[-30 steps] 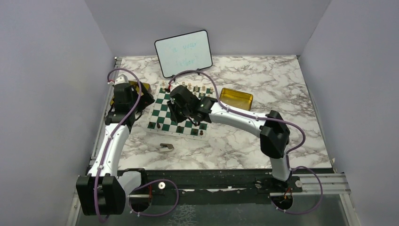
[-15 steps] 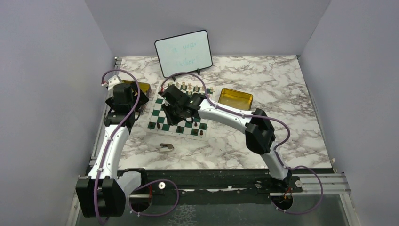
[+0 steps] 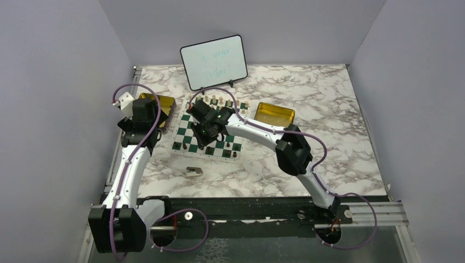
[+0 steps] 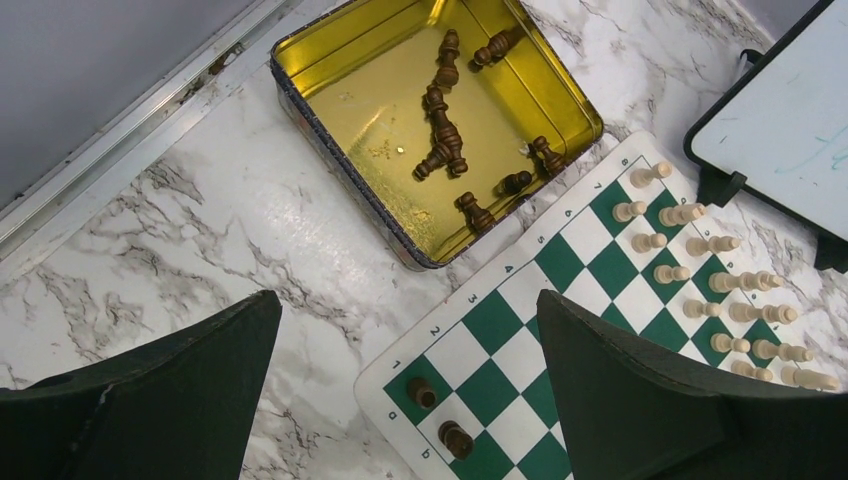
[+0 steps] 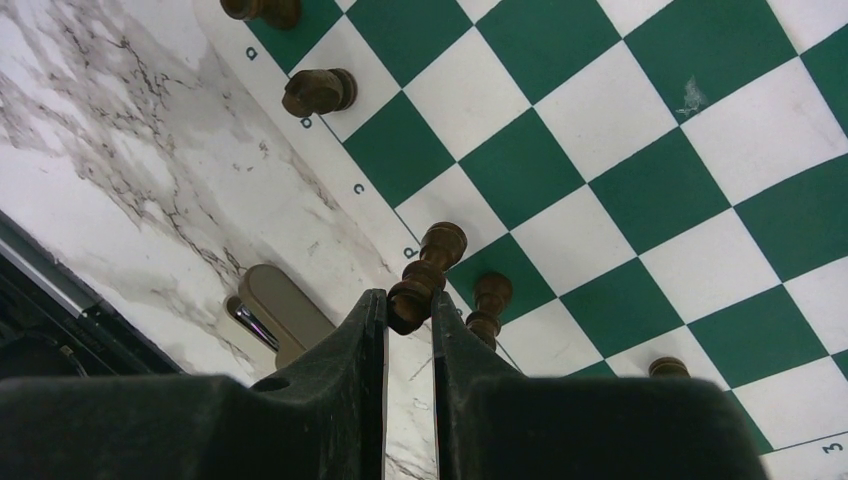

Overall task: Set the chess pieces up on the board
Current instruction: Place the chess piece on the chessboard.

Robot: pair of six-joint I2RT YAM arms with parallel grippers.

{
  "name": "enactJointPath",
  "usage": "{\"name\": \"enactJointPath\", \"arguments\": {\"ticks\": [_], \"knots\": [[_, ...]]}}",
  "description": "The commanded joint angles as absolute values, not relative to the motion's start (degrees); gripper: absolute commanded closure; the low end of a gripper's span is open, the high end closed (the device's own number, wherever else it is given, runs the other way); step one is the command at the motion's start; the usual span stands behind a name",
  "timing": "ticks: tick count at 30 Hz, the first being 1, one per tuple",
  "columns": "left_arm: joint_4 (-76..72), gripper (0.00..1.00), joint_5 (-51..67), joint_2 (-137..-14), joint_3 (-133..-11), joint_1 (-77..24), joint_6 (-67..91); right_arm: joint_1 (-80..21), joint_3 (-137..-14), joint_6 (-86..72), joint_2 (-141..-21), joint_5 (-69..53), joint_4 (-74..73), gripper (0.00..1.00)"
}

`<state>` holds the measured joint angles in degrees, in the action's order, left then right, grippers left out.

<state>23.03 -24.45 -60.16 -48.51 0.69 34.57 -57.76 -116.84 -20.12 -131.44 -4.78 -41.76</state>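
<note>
- Since a second ago, your right arm has lowered over the board (image 3: 229, 143), with its elbow drawn in toward the table's middle. Your left wrist has eased back toward the table's (image 3: 307, 93) left edge.
- Your right gripper (image 5: 408, 308) is pinched narrow on a dark piece (image 5: 428, 262). It holds the piece by one end, tilted, over the board's near edge by the letter d. You cannot tell whether the piece touches the mat.
- A standing dark neighbour (image 5: 488, 300) is just beside the held one. Another dark figure (image 5: 320, 90) stands further along that near edge.
- Your left gripper (image 4: 408, 300) is spread wide and holds nothing. It hovers over bare marble off the board's near left corner.
- A gold tin (image 4: 370, 100) sits by the table's left edge, just beside the board's far left corner. Loose dark pieces (image 4: 440, 120) lie on their sides in it.
- Light pieces (image 4: 700, 260) stand in two rows along the board's far edge.
- A dark rook and knight stand at the board's near left corner.
- A second tin (image 3: 275, 114) lies off the board's far right corner.
- A whiteboard (image 3: 214, 61) stands at the table's far edge.
- A brownish stapler (image 3: 193, 171) lies on the marble near the board's near edge.
</note>
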Motion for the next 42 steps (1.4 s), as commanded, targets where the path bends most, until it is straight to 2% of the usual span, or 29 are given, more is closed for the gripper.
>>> {"name": "enactJointPath", "arguments": {"ticks": [1,23,26,32,42], "knots": [[23.73,0.01,-27.08,-59.63,-49.22,0.88,35.65,-57.48,-119.57,-20.04,-133.49,-6.56,-44.36,0.89],[22.90,0.01,-24.35,-59.89,-49.13,0.88,34.89,-56.99,-122.27,-20.48,-137.12,-8.05,-45.87,0.86],[22.85,0.01,-24.43,-59.69,-49.04,0.88,34.74,-56.95,-122.69,-20.40,-137.66,-7.98,-46.18,0.82],[22.87,0.01,-24.87,-59.56,-49.04,0.88,34.54,-56.79,-123.71,-20.34,-138.59,-8.61,-46.38,0.67],[22.09,0.01,-21.68,-59.50,-49.13,0.88,33.11,-56.69,-125.94,-20.69,-137.73,-8.63,-46.16,0.58]]}}
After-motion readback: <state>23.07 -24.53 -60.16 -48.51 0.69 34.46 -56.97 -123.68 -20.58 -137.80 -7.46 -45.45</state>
